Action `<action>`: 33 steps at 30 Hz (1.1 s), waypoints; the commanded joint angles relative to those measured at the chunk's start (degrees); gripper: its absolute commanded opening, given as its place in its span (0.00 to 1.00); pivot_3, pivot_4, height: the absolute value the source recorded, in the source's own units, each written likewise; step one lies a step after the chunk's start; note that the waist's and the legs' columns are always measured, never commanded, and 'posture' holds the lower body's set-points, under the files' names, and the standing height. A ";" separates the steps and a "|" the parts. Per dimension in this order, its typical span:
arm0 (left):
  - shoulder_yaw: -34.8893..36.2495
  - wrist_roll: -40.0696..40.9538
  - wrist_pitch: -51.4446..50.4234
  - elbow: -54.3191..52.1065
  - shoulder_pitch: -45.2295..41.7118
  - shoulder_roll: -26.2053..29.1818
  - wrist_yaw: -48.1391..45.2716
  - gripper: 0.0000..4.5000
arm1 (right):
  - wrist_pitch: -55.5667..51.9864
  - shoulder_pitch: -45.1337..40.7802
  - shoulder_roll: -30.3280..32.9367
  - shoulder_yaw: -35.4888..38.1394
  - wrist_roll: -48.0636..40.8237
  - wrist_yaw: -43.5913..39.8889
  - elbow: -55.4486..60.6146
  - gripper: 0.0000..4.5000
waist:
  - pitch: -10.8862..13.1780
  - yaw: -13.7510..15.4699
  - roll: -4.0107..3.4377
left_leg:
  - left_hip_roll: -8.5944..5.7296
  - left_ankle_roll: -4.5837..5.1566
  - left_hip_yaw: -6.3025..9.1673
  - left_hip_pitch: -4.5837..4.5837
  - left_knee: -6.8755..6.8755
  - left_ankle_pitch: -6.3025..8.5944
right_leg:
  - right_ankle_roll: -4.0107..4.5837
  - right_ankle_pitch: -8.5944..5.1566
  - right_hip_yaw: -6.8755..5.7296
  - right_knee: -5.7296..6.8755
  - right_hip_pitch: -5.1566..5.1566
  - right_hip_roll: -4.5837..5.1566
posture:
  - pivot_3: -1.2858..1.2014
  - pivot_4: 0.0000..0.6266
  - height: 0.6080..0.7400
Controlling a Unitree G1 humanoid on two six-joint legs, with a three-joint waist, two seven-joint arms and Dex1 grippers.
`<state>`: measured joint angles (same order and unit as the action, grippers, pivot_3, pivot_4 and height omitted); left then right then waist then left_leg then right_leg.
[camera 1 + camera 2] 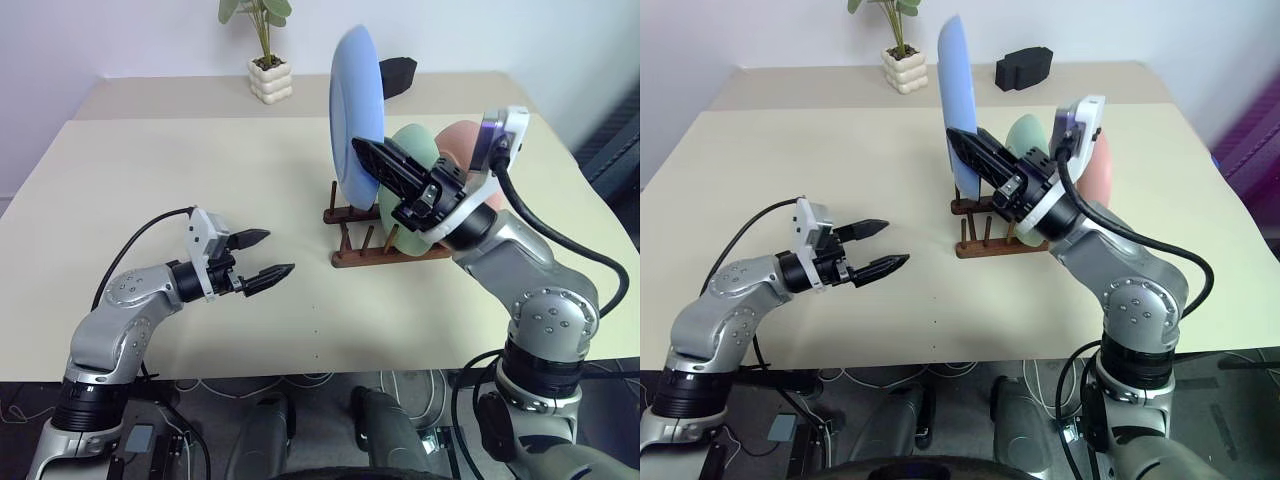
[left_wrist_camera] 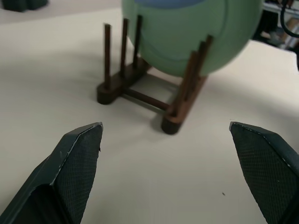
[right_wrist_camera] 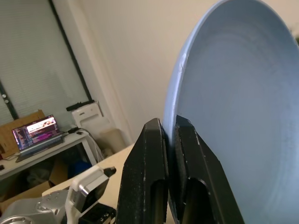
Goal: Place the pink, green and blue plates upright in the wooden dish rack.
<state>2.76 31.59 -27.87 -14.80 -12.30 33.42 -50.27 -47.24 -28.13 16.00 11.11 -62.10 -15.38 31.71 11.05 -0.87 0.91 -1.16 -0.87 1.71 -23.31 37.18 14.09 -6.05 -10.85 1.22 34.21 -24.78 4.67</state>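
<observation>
I see the wooden dish rack (image 1: 385, 243) sitting on the beige table (image 1: 200, 180), a bit right of centre, dark brown, two base rails with upright pegs and crossbars between them. The green plate (image 1: 412, 190) stands upright in the rack between pegs; in my left wrist view its lower edge sits down between the two rails, with free pegs on the near end of the rack. The pink plate (image 1: 462, 150) stands upright just to the right of the green one, mostly hidden by my right arm, so I can't tell which slot it is in. The blue plate (image 1: 355, 110) is up in the air above the rack's left end, held on edge and roughly vertical, its lower edge close over the rack; I can't tell if it touches the pegs. My right gripper (image 1: 368, 158) is clamped on the blue plate's rim, both black fingers (image 3: 152, 158) pinched tight with the rim between them, as the right wrist view shows. My left gripper (image 1: 268, 255) is off to the left of the rack, low over the table and well apart from the plates, its two fingers spread wide and holding nothing, pointing toward the rack. At the far side of the table are a small potted plant (image 1: 268, 65) in a white pot and a black object (image 1: 398, 72) partly behind the blue plate.
</observation>
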 commanded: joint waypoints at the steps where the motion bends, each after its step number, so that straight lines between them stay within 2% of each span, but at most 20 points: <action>1: -0.39 -0.62 1.49 -1.56 -0.31 -0.03 -0.35 0.99 | 0.39 0.23 1.07 1.33 -4.38 1.57 2.21 0.00 | 0.00 0.00 0.00 | 0.00 0.00 0.00 0.00 0.00 0.00 | 0.00 0.00 0.00 0.00 0.00 0.00 | 0.52 0.24 0.97; 18: -0.90 -1.42 2.81 -2.57 0.94 -0.59 0.77 0.99 | 1.48 3.25 2.24 1.54 -11.96 7.49 -1.78 0.00 | 0.00 0.02 0.00 | 0.01 0.01 0.01 -0.01 0.00 0.00 | -0.01 -0.01 0.01 -0.01 0.00 -0.02 | 0.52 0.24 0.97; 19: -0.86 -1.42 2.88 -2.56 0.97 -0.60 0.80 1.00 | 1.66 3.33 2.19 1.52 -12.21 7.70 -1.85 0.15 | 0.00 0.01 0.00 | 0.02 0.01 0.01 -0.01 0.01 0.00 | -0.01 0.00 0.01 -0.02 0.00 -0.02 | 0.52 0.24 0.97; 20: -0.84 -1.42 2.93 -2.56 0.99 -0.61 0.81 1.00 | 1.82 3.36 2.22 1.48 -12.41 7.85 -1.88 0.23 | 0.00 0.01 0.00 | 0.01 0.01 0.01 -0.01 0.00 0.00 | -0.01 -0.01 0.00 -0.02 0.00 -0.02 | 0.52 0.24 0.97; 25: -1.00 -1.32 3.08 -2.38 0.88 -0.72 0.89 1.00 | 2.35 3.32 3.05 1.00 -11.26 8.68 -2.28 0.79 | 0.00 0.02 0.00 | 0.01 0.01 0.01 -0.01 0.00 0.00 | -0.01 -0.01 0.01 -0.02 0.00 -0.03 | 0.52 0.24 0.97; 27: -1.06 -1.33 3.12 -2.28 0.80 -0.79 0.90 1.00 | 2.65 3.06 3.58 0.70 -10.50 8.51 -2.22 0.99 | 0.00 0.02 0.00 | 0.02 0.01 0.01 -0.02 0.01 0.00 | 0.00 -0.01 0.00 -0.02 0.00 -0.03 | 0.52 0.24 0.97; 33: -1.21 -1.51 3.25 -1.98 0.52 -1.12 0.89 1.00 | 3.08 2.46 5.82 0.05 -7.64 7.74 -1.58 0.99 | 0.00 0.04 0.00 | 0.01 0.01 0.01 -0.02 0.01 0.00 | 0.00 -0.01 0.00 -0.03 0.00 -0.03 | 0.52 0.24 0.97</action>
<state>1.17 30.36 -25.74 -15.66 -11.46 32.45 -49.50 -45.31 -24.71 21.24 10.89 -70.31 -7.08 28.36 11.05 -0.83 0.92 -1.15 -0.86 1.72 -23.32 37.19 14.09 -6.05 -10.86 1.22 34.19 -24.78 4.64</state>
